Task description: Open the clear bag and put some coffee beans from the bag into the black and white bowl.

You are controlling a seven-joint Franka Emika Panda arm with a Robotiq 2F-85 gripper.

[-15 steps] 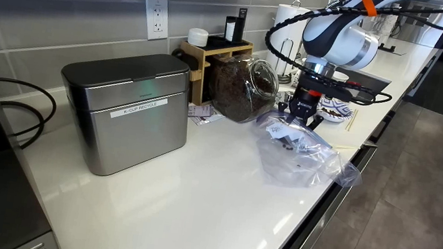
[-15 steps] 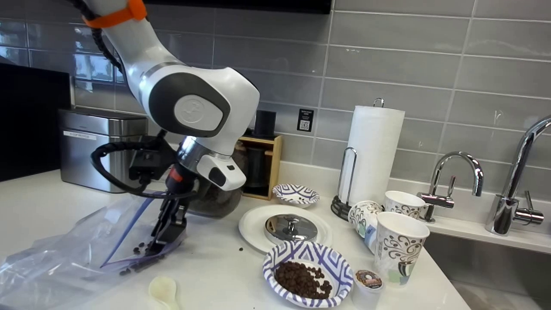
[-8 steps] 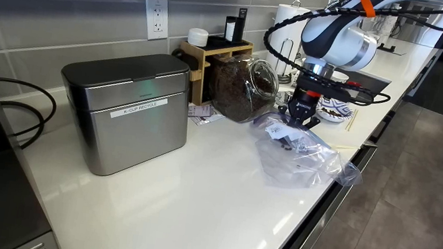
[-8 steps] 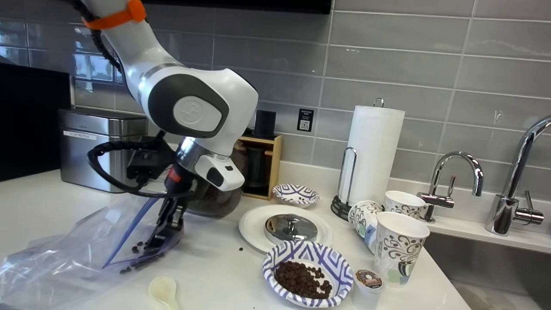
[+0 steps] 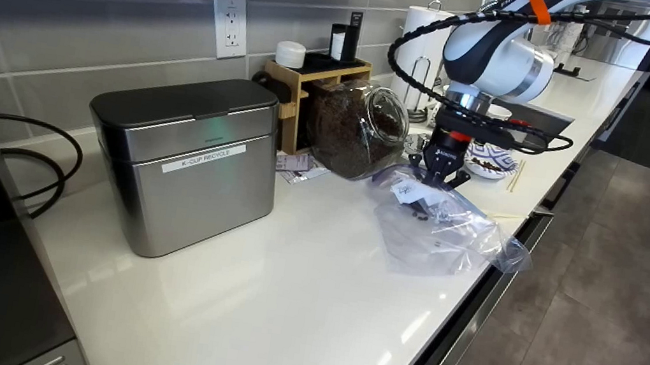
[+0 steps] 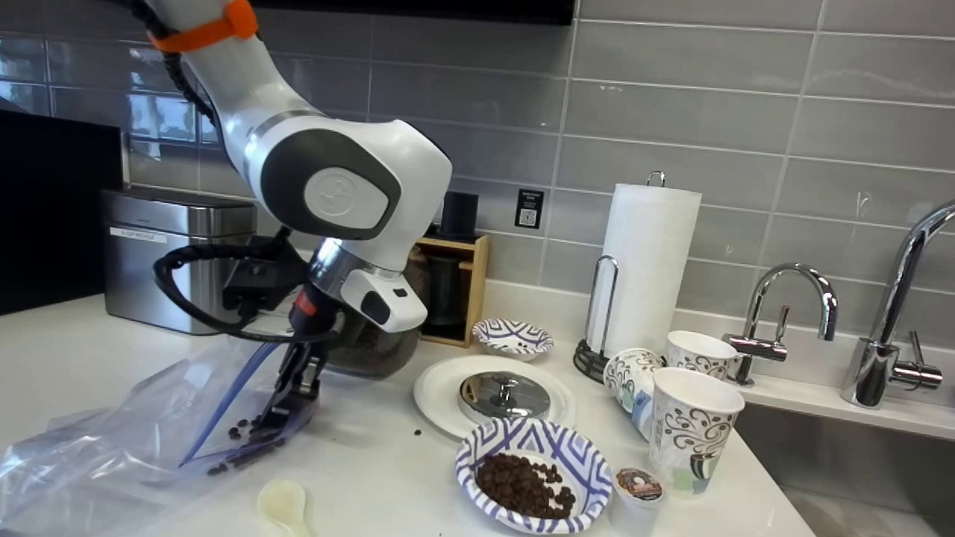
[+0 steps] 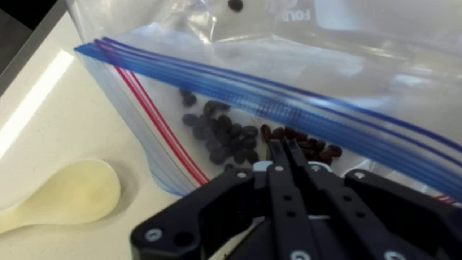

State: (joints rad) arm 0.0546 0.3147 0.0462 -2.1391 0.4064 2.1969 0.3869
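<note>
The black two-fingered gripper [image 7: 285,144] stood closed among dark-brown coffee beans [image 7: 221,139] inside the transparent plastic bag [image 5: 458,241], any hold impossible to tell. One bag corner overhung the white counter's [image 5: 254,313] front edge, open surface alongside

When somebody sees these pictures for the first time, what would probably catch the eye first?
Probably the large white arm, its black tool shut at the dark coffee beans in the open mouth of the clear bag. Next, perhaps the steel bin labelled K-CUP RECYCLE, left of the glass jar in both exterior views.
</note>
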